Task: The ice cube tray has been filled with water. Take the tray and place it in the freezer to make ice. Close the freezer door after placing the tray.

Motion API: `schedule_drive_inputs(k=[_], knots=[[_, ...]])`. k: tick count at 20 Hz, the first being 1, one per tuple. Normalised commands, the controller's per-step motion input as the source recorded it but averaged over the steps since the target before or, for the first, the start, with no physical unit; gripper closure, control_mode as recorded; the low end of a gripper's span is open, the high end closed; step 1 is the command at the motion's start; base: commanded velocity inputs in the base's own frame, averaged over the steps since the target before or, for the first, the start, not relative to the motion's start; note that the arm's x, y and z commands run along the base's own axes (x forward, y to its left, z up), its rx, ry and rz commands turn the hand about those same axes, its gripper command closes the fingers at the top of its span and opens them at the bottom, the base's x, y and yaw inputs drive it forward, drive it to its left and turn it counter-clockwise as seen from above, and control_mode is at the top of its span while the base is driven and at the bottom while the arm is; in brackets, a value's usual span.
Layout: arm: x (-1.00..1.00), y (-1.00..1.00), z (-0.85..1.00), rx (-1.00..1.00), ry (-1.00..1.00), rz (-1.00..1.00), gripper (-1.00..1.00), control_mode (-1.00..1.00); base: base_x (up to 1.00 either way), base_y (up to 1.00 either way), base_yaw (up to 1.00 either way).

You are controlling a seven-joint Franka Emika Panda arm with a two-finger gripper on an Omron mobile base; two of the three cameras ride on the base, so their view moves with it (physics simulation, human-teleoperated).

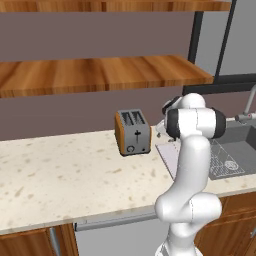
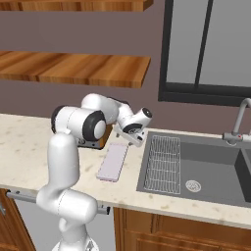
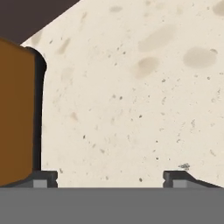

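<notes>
The gripper (image 2: 131, 138), jaws spread wide and holding nothing, hangs just beyond the far end of the ice cube tray (image 2: 112, 162), which lies flat on the counter (image 2: 29, 142) between toaster (image 1: 133, 133) and sink (image 2: 206, 166), its long axis running from the counter's front edge toward the wall.

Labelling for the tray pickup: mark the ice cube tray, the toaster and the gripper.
ice cube tray (image 2: 112, 162), right base view, middle of top face
toaster (image 1: 133, 132), left base view, steel front
gripper (image 3: 110, 178), hand view, midway between fingertips
</notes>
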Motion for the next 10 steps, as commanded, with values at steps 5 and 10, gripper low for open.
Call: schedule_drive_inputs(k=[5, 10], knots=[[-0.56, 0.18, -0.33, 0.0, 0.0, 0.11, -1.0, -1.0, 0.0, 0.0, 0.0], [-0.74, 0.08, -0.34, 0.0, 0.0, 0.12, -1.0, -1.0, 0.0, 0.0, 0.0]])
